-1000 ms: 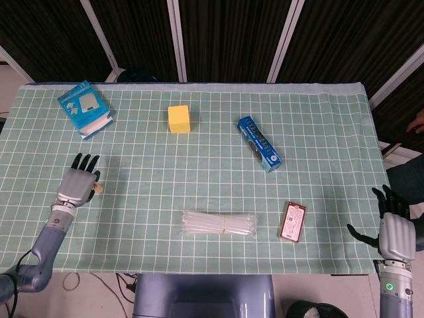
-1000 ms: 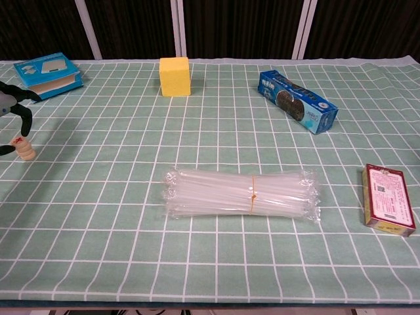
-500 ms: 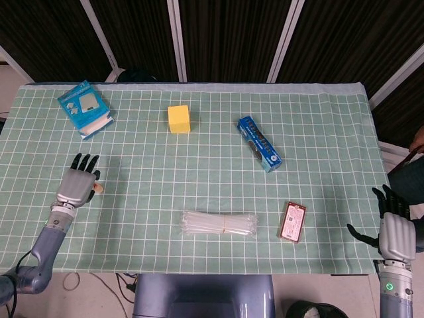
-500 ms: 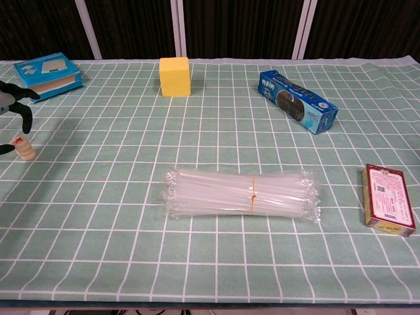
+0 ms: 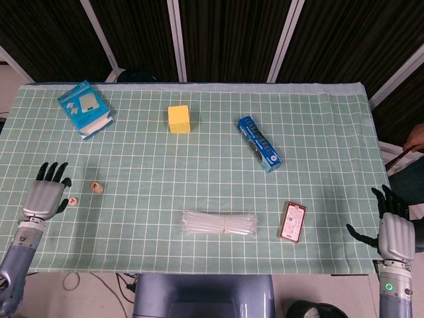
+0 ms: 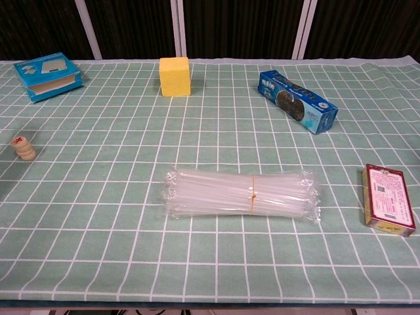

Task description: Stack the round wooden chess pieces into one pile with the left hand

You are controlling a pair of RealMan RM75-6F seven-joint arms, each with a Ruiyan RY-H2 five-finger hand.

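A short pile of round wooden chess pieces point(image 5: 97, 187) stands on the green checked cloth at the left, its top piece marked in red; the chest view shows the pile point(image 6: 25, 148) near its left edge. A single round piece point(image 5: 73, 201) lies flat just left of the pile. My left hand point(image 5: 46, 195) hovers by the table's left edge with fingers spread, its thumb close beside that single piece, holding nothing. My right hand point(image 5: 395, 232) hangs off the table's right front corner, fingers apart and empty. Neither hand appears in the chest view.
A blue box point(image 5: 85, 108) lies at the far left, a yellow block point(image 5: 179, 118) at the far middle, a blue cookie pack point(image 5: 259, 143) to its right. A bag of clear straws point(image 5: 220, 224) and a red box point(image 5: 293, 222) lie near the front edge.
My left hand has drawn back left and toward the front edge, away from the pile it was over. The pile and a single piece beside it now stand uncovered.
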